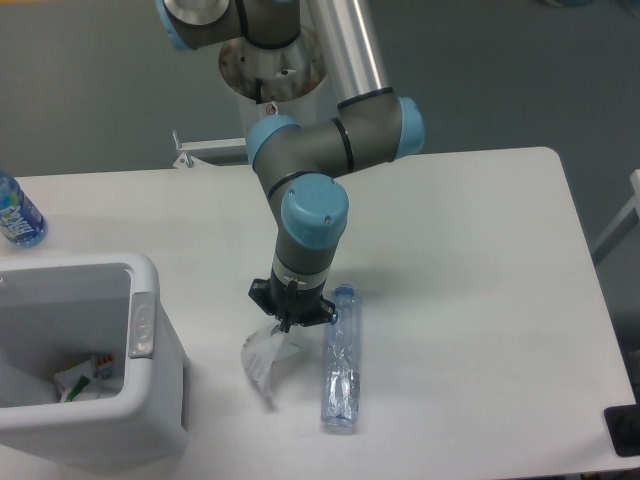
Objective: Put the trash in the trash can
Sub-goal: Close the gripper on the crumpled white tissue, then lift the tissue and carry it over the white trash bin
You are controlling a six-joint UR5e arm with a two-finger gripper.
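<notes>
While our gripper (288,322) points down at the table (480,260), its fingers are pinched together on the top of the wrapper (262,357), which hangs below it, touching the tabletop. Just right lies the crushed bottle (340,360); the bin (150,395) stands left, apart.
</notes>
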